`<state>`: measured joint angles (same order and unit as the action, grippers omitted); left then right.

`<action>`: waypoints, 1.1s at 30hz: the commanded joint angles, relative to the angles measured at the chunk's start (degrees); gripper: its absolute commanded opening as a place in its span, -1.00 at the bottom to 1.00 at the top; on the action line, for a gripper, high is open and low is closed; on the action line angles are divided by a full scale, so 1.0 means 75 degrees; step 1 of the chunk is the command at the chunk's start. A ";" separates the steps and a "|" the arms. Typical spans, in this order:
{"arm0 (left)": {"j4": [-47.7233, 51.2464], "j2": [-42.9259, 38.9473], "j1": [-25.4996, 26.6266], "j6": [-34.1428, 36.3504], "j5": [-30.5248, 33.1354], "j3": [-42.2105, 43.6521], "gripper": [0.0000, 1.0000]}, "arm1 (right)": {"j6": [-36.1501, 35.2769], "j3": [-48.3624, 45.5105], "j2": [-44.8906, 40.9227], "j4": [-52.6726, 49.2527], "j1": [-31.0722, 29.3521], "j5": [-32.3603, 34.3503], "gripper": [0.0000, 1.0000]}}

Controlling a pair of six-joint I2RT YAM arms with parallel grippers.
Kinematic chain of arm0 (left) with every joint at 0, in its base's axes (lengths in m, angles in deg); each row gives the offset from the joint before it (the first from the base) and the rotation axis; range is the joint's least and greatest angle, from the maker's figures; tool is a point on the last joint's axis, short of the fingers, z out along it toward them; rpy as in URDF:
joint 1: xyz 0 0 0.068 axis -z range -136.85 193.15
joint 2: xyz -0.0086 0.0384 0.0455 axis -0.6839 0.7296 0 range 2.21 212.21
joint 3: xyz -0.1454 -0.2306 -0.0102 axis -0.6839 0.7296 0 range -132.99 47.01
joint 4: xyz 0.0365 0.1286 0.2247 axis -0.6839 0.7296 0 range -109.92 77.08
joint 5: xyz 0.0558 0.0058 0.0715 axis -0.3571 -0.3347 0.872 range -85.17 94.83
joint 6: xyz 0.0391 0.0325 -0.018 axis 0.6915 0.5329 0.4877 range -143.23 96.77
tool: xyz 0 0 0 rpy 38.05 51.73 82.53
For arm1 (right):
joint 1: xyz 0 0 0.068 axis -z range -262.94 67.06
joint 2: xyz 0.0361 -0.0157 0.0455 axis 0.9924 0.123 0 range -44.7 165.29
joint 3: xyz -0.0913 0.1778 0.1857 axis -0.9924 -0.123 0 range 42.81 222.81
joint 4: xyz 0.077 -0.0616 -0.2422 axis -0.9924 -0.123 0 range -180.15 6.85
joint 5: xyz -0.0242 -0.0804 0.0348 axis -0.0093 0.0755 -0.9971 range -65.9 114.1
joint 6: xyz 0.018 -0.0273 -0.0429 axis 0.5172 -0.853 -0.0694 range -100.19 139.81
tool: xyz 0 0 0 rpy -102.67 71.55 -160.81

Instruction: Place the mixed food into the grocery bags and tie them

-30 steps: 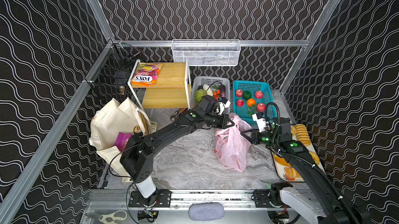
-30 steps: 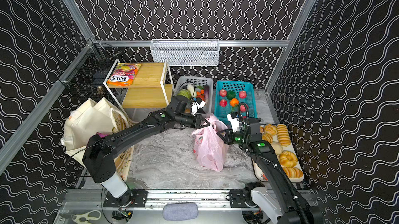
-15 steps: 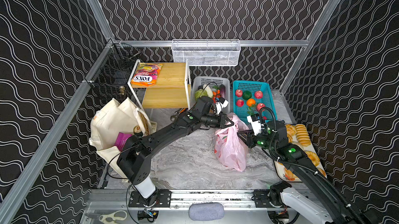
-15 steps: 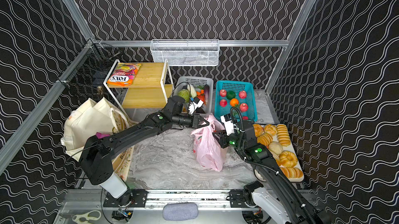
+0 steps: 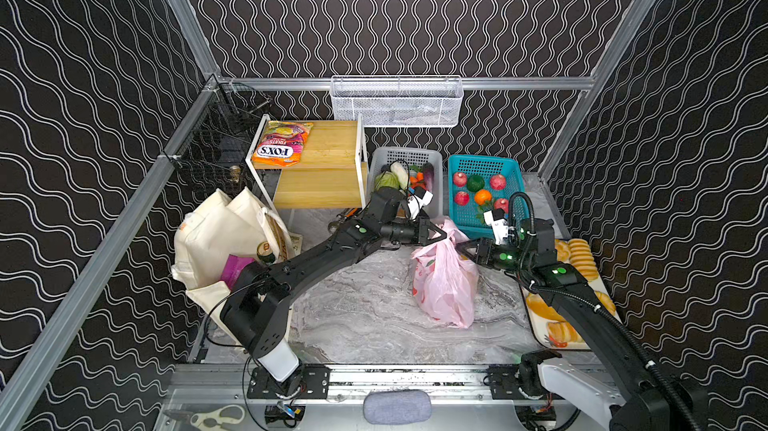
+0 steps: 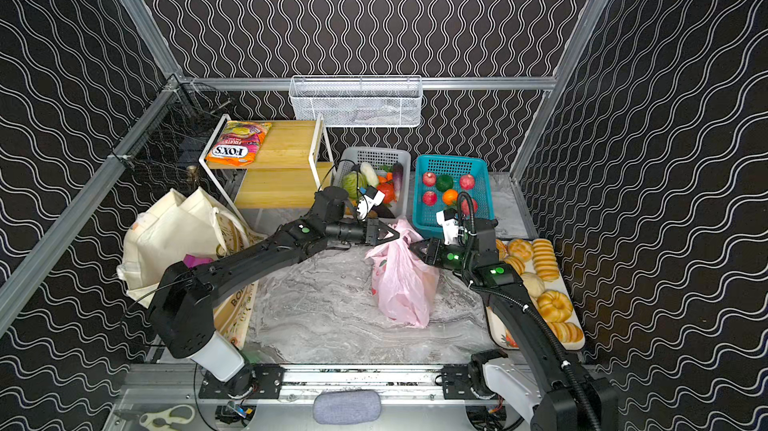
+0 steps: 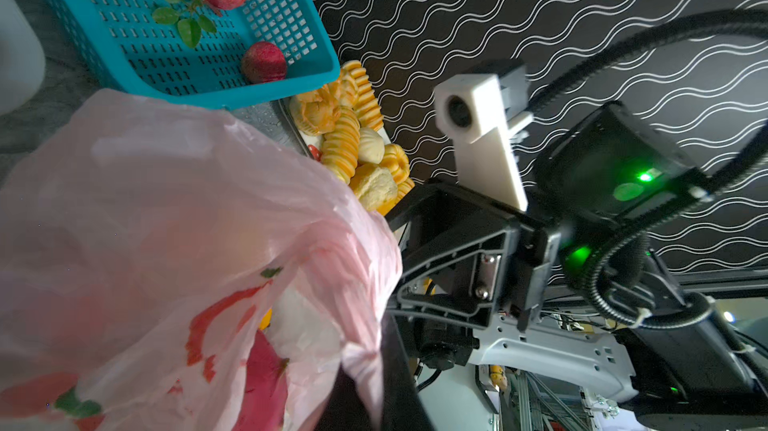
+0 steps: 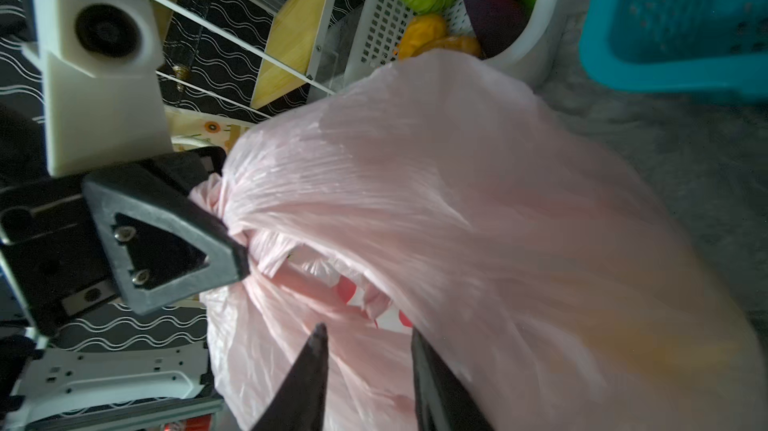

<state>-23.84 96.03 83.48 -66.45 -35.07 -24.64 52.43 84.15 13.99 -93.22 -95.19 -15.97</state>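
In both top views the pink plastic bag [image 5: 444, 283] [image 6: 401, 283] stands on the marble bench [image 5: 365, 316], in front of the teal basket [image 5: 484, 165]. Its bunched top is drawn up to the left pincer [image 5: 442, 234] [image 6: 397, 234], which is pressed together on the film. The right pincer [image 5: 459, 248] [image 6: 412, 247] sits just beside the bag's upper right side. At the left edge of the bench the canvas tote [image 5: 216, 233] [image 6: 166, 229] slumps open, with a purple packet [image 5: 232, 269] and a green can [image 5: 266, 251] showing in its mouth. The left wrist view is filled by the bag [image 7: 166, 221], its red print blurred and close. A pink dragon fruit [image 7: 262, 379] shows through the film, and the right arm's pincer is just beyond the bag's edge. In the right wrist view the left pincer [image 8: 224, 208] pinches the bag's gathered neck, the pleats fanning out from it. The right pincer [image 8: 368, 333] has its two dark fingers [image 8: 316, 366] spread, with pink film showing in the gap. I cannot tell whether they touch it.
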 commanded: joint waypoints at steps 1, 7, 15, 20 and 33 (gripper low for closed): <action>-0.0663 0.0022 -0.0018 -0.0185 -0.0266 0.0039 -1.00 | 0.1149 -0.0165 0.0043 0.1047 0.0001 -0.0336 -0.20; -0.0359 0.0069 -0.0023 -0.0080 -0.0119 0.0000 -1.00 | 0.2841 -0.0708 0.0158 0.2658 0.0025 -0.0344 -0.11; -0.0284 0.0111 -0.0021 0.0038 -0.0185 -0.0054 -1.00 | 0.3638 -0.0500 0.0646 0.2855 0.0026 -0.0612 -0.19; -0.0481 0.0109 -0.0018 -0.0024 -0.0214 0.0004 -1.00 | 0.3381 -0.0338 0.0910 0.1894 0.0026 0.0073 -0.12; -0.0742 0.0281 -0.0022 -0.0194 -0.0278 -0.0020 -1.00 | 0.2544 -0.0067 0.1384 0.2266 -0.0103 -0.0919 -0.39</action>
<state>-26.77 98.08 83.44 -66.95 -36.45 -24.56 74.07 82.60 24.05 -76.84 -95.84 -21.52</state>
